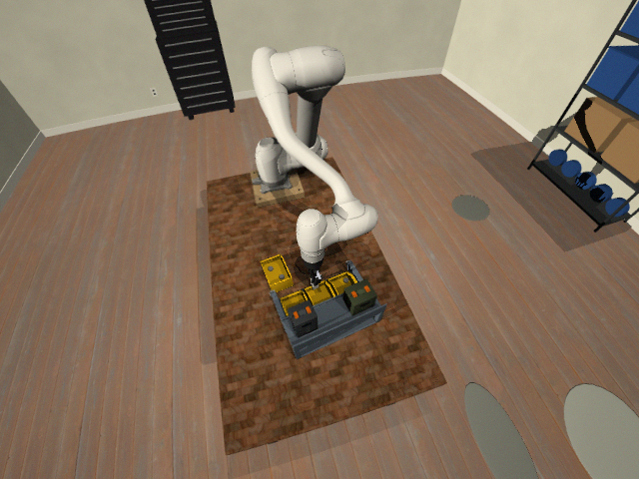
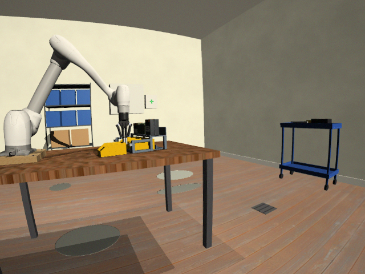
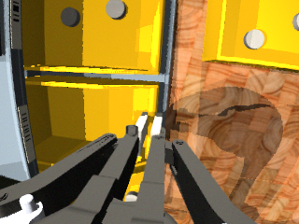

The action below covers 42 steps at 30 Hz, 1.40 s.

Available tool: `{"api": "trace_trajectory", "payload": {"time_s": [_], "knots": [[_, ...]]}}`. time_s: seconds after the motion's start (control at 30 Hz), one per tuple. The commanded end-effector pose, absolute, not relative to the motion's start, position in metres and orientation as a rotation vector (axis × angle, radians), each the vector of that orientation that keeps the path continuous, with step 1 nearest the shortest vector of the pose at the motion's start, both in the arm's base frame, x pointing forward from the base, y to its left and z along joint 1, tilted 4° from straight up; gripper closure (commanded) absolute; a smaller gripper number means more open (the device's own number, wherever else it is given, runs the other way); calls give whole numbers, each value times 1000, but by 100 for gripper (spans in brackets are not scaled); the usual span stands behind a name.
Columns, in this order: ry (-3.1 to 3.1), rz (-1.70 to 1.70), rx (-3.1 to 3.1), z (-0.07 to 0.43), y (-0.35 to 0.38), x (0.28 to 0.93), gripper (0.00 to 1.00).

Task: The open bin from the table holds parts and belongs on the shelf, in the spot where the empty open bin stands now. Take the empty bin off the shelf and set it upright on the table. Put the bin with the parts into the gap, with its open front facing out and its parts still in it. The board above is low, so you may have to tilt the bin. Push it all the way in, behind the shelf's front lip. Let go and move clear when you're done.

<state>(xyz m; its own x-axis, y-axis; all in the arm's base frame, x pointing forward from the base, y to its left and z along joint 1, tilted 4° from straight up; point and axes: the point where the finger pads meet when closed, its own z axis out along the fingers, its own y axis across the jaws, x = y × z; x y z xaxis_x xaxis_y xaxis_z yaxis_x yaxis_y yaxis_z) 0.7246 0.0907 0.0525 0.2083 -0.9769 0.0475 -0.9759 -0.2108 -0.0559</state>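
Observation:
A grey shelf [image 1: 329, 314] stands on the table with three yellow open bins in its lower level. My gripper [image 1: 315, 280] points down at the front of the middle bin [image 1: 317, 293], which looks empty in the wrist view [image 3: 81, 125]. The fingers are nearly together and pinch this bin's thin front wall. The shelf bin beside it [image 3: 93, 19] holds two grey parts. The yellow bin with parts [image 1: 276, 271] stands on the table left of the shelf, apart from the gripper; it also shows in the wrist view [image 3: 256, 13] and in the exterior view [image 2: 112, 149].
Two dark boxes [image 1: 303, 317] [image 1: 359, 297] sit on the shelf's upper board. A grey front bar of the shelf [image 3: 167, 37] runs along the bins' fronts. The arm's base [image 1: 273, 175] stands at the far end of the table.

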Motion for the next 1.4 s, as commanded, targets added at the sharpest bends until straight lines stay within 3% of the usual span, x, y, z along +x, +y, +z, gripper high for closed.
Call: {"api": "trace_trajectory", "payload": {"time_s": [0.0,1.37], "knots": [[1970,-109,-2432,50,89,721,90],[1970,-109,-2432,70,89,720,90]]}}
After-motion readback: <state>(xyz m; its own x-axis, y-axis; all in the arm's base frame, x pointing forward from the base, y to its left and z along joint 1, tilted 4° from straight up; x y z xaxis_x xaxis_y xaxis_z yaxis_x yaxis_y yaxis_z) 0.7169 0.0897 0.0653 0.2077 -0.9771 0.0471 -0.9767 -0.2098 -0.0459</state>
